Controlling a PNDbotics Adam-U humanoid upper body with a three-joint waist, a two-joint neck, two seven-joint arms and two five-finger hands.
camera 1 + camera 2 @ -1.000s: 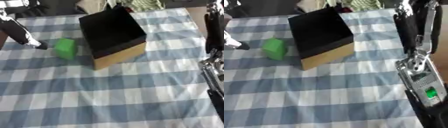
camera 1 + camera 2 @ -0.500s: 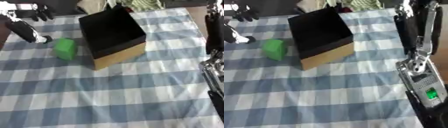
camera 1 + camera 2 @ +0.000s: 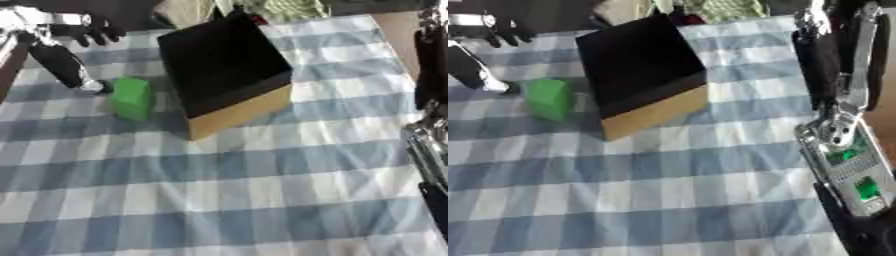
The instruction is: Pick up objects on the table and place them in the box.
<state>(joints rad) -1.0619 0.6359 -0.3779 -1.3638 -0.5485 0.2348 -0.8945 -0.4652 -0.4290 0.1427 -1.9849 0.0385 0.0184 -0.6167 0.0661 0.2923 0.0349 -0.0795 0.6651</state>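
**Q:** Left eye view, upper left of the frame; what had changed?

**A:** The left hand had drawn in from the left edge until its dark tip sat just beside, perhaps touching, the small green plastic block; a moment earlier the two were clearly apart; whether the fingers were spread or pressed together, I could not tell.

**Q:** And the block itself?

**A:** It stood upright on the blue-and-white checked tablecloth, left of centre, just beside the black open-topped cardboard box with tan sides; it had not moved; the box looked empty.

**Q:** The other hand?

**A:** The right arm showed, down the right edge of the right eye view; its hand was visible.

**Q:** Meaning?

**A:** The grasp seemed about to begin; nothing was boxed yet.
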